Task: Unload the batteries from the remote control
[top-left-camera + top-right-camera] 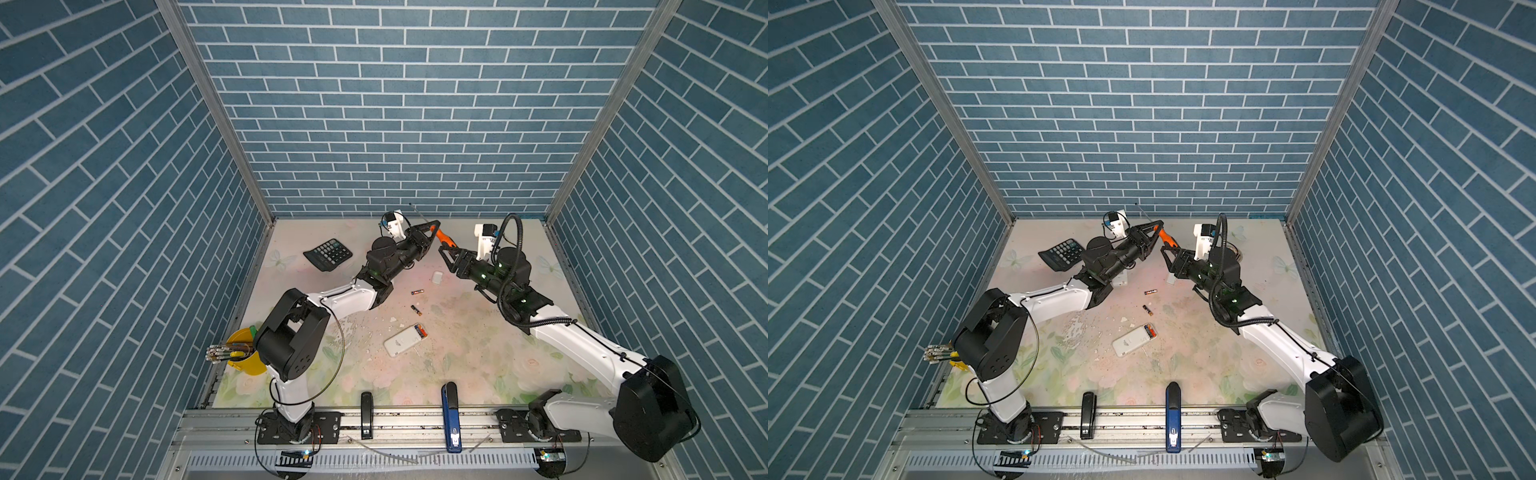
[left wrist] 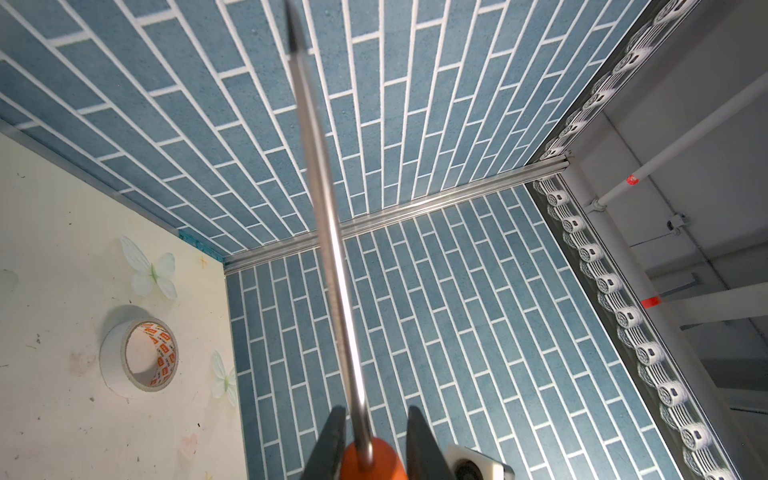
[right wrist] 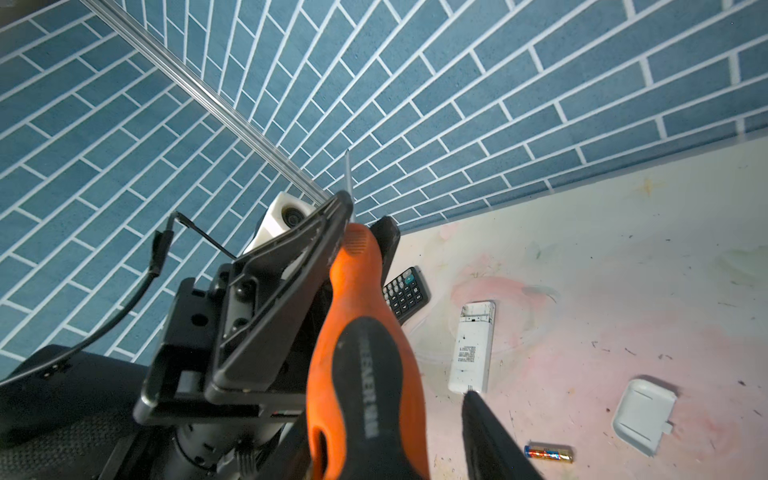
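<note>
Lettering on the screwdriver (image 3: 365, 374) grip is illegible. Two slim orange-and-dark batteries (image 1: 417, 292) lie loose just beyond the white remote (image 1: 401, 343), two more in its open bay. The left gripper (image 1: 433, 226) pinches the screwdriver's neck; the right gripper (image 1: 444, 248) flanks its handle, and I cannot tell whether it grips.

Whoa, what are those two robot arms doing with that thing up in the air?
Both arms are sharing an orange-handled metal screwdriver, held up in mid-air. The left gripper is shut on it where handle meets shaft; the right gripper has its jaws around the butt end, grip unclear. On the table two small orange-and-dark batteries lie loose, and more sit in the open white plastic remote control.
</note>
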`<state>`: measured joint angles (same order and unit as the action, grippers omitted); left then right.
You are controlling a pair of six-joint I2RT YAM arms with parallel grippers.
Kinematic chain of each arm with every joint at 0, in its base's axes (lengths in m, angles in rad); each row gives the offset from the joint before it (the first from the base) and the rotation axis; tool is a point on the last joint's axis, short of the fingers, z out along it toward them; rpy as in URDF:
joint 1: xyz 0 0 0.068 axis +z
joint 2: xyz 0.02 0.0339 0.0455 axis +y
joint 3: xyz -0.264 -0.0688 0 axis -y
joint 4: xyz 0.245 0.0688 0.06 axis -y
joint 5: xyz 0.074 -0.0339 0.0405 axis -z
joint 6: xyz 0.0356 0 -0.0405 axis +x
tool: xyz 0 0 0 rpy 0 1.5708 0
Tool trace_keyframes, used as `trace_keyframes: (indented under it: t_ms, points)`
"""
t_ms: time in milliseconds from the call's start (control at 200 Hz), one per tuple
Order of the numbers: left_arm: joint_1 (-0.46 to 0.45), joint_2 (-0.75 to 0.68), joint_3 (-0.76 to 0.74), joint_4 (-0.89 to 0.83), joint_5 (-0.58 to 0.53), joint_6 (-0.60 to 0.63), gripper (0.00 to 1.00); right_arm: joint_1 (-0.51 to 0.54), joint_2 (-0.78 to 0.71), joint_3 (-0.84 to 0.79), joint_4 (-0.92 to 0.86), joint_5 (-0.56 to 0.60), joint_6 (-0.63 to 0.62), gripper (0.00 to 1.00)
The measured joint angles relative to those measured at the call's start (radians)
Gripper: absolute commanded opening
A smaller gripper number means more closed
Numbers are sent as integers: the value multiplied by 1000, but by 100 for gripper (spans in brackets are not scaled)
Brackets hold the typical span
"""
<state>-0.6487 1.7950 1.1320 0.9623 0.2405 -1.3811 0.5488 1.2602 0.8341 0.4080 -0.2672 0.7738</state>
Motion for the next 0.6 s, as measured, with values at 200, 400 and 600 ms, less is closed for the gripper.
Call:
trace_keyframes:
  t_ms: [200, 400, 600]
  points:
    - [-13, -2, -11, 1, 11, -6, 0, 0, 0, 9, 13, -2, 4, 47]
    - [-35, -1, -11, 6, 13, -24, 0, -3, 17, 41, 10, -8, 4, 45]
    - [-42, -1, -15, 19, 7, -31, 0, -10, 22, 55, 10, -6, 2, 40]
